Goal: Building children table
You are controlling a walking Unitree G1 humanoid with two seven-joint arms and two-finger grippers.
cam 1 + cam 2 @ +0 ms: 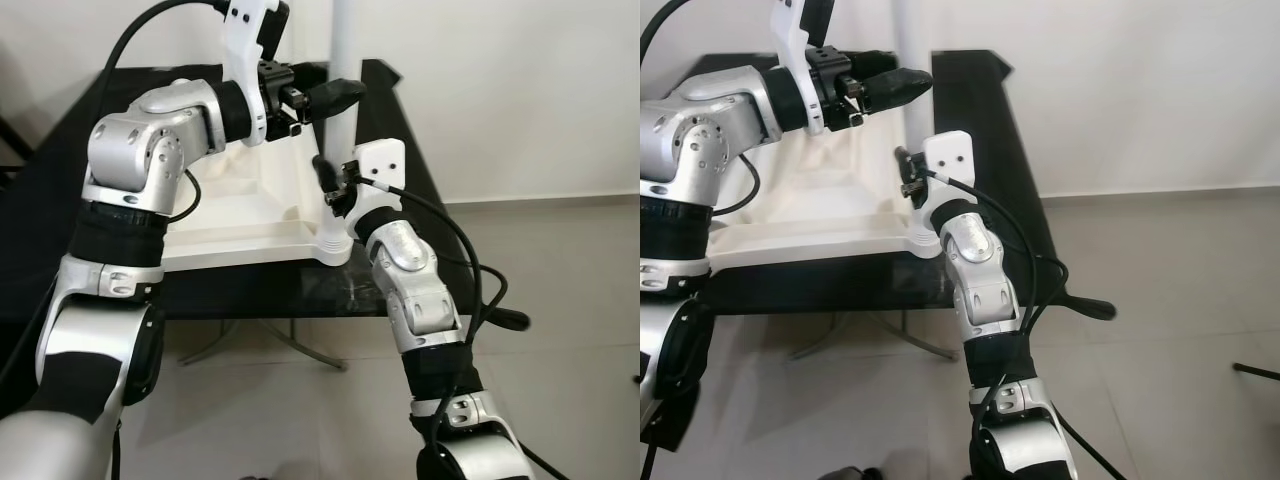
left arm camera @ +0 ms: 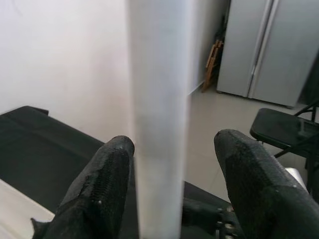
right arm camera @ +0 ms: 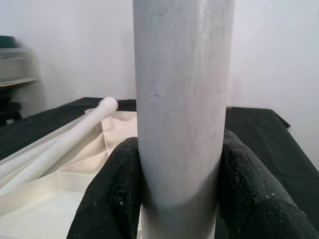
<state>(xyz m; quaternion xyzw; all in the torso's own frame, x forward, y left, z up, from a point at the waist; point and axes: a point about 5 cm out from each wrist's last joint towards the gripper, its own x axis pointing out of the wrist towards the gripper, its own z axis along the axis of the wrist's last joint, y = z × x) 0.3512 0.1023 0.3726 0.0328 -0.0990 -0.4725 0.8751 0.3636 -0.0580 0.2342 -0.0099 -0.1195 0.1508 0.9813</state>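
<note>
So the white round table leg (image 1: 343, 60) stands upright in the near right corner of the white upside-down plastic tabletop (image 1: 250, 215), which lies on the black surface (image 1: 985, 130). The right gripper (image 3: 174, 199) has its jaws clamped on the leg low down, close above that corner. The left gripper (image 2: 174, 189) sits higher on the leg, jaws apart, one finger (image 2: 107, 184) touching it. More loose white legs (image 3: 65, 142) lie on the tabletop. Right of the leg there's open grey tile floor (image 1: 1180, 330).
</note>
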